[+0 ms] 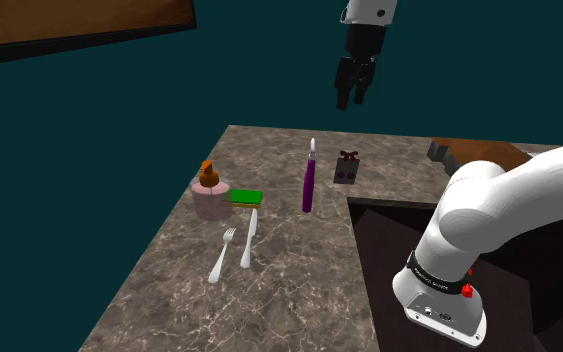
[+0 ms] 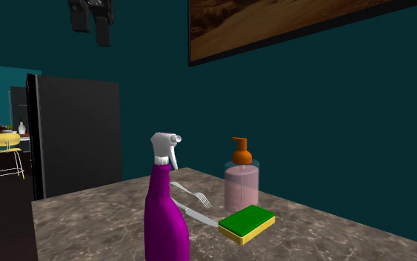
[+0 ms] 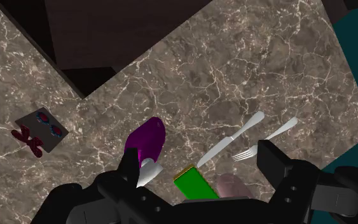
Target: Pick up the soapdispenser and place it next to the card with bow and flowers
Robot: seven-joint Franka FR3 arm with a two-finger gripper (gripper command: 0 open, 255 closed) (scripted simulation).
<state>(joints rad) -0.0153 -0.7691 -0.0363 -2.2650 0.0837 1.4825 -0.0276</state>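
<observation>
Black gripper (image 1: 352, 102) hangs high over the marbled counter (image 1: 299, 290), fingers apart and empty. The soap dispenser (image 1: 209, 190), a pale pink translucent bottle with an orange pump, stands near the counter's edge on the shoulder view's left, just beside a green sponge (image 1: 246, 196). A purple spray bottle (image 1: 309, 180) stands between it and the bow card (image 1: 346, 168). It looks light, rigid and smooth, possibly slippery; the straight body should grip better than the narrow pump. In the wrist view the hand cuts off most of the bottle.
</observation>
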